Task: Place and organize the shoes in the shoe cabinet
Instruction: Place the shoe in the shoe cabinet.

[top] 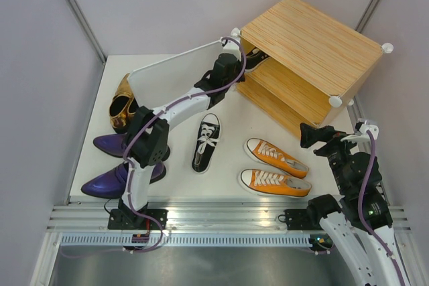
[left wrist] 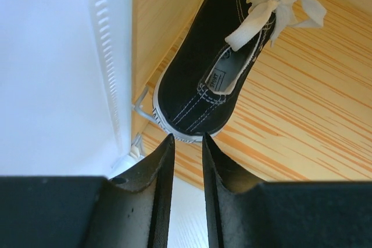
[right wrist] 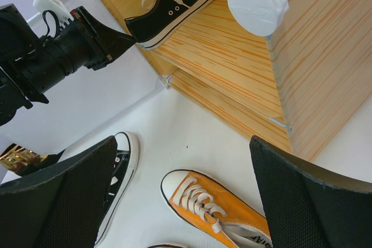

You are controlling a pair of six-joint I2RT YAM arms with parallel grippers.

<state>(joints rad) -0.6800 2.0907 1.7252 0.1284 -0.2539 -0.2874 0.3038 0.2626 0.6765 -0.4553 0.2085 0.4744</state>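
Far left of the worktop [top: 184, 182]: gold pumps [top: 123, 102], side by side. Just nearer than those, purple loafers [top: 102, 184], toes left, partly hidden by the left arm [top: 144, 145].

White panel door [top: 171, 72] stands swung open to the left of the shoe cabinet [top: 315, 41]. The left arm reaches along the door to the cabinet's left end.

Left fingers [left wrist: 158, 190] are narrow, with a slim gap between them and nothing in it. Tips sit just short of the heel of a black sneaker [left wrist: 200, 85]. That sneaker is on the inner shelf, upper compartment, tight to the left wall, toe pointing inward, laces up. Heel looks right at the shelf's front edge; can't tell if it overhangs.

Second black sneaker [top: 206, 142] lies mid-worktop, toe toward the cabinet, apart from it.

To its right, orange sneakers [top: 276, 157] lie side by side on the worktop in front of the cabinet, toes left.

Right fingers [right wrist: 64, 201] are spread wide, holding nothing, above the worktop near the cabinet's right front corner, just right of the orange pair.
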